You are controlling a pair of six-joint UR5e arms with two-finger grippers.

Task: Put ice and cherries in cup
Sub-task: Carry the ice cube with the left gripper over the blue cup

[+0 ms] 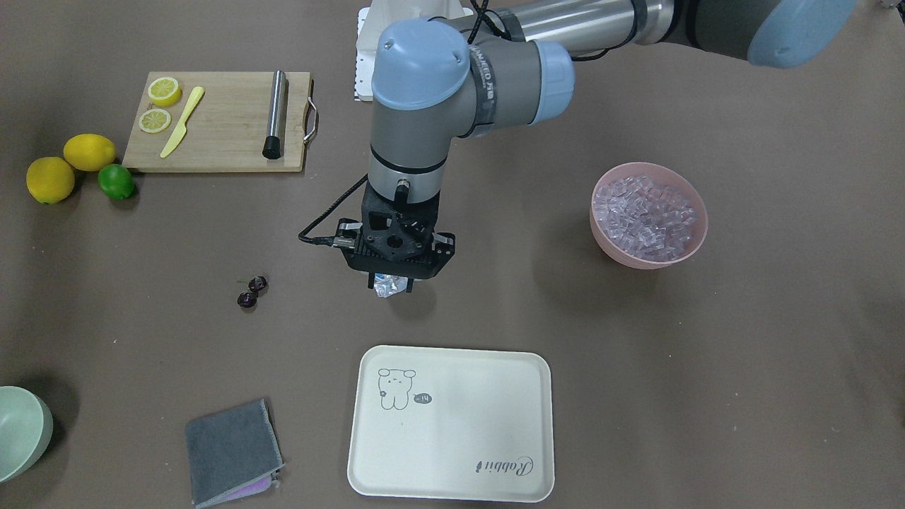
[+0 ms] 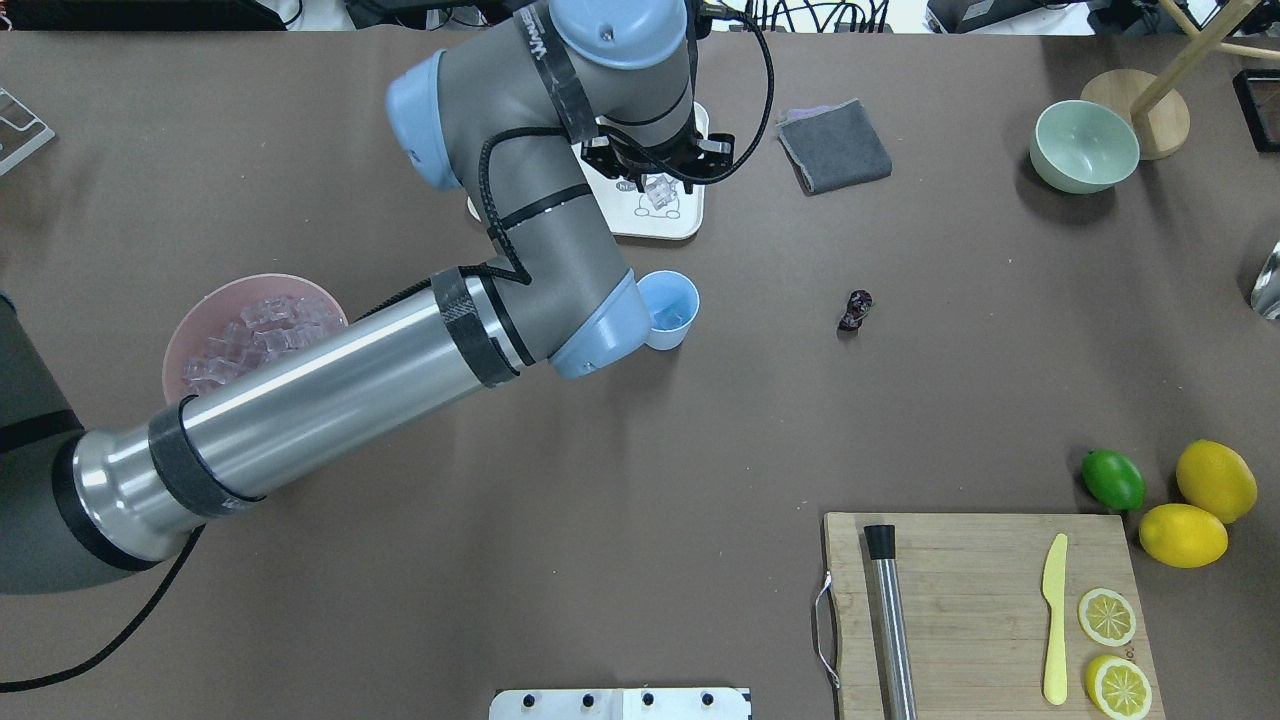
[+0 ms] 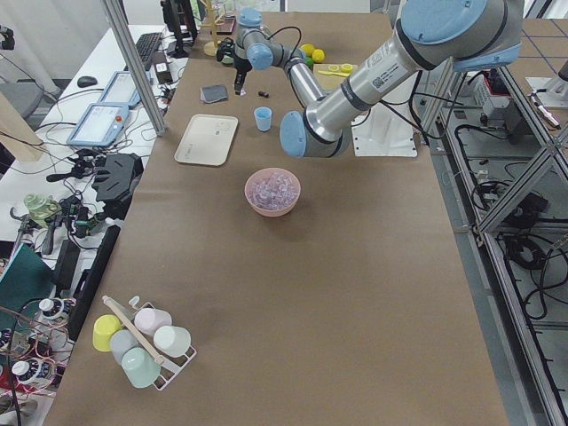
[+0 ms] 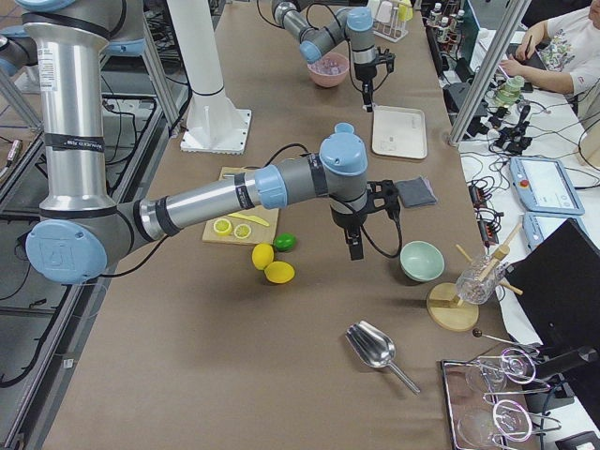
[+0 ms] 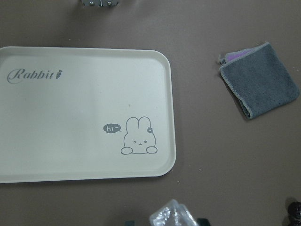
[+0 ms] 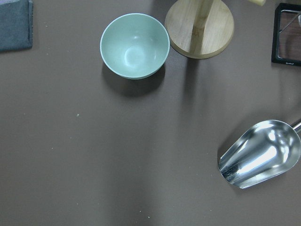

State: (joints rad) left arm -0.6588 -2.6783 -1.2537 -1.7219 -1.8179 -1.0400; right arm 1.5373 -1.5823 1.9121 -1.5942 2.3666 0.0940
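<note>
My left gripper is shut on a clear piece of ice and holds it above the table, near the cream tray's edge. The ice shows at the bottom of the left wrist view. The light blue cup stands upright, partly hidden under the left arm's wrist. The pink bowl holds many ice cubes. The two dark cherries lie on the table, apart from the cup. My right gripper shows only in the exterior right view, so I cannot tell if it is open or shut.
A cream rabbit tray and a folded grey cloth lie near the left gripper. A pale green bowl, a wooden stand and a metal scoop are under the right wrist. A cutting board, lemons and a lime are beyond.
</note>
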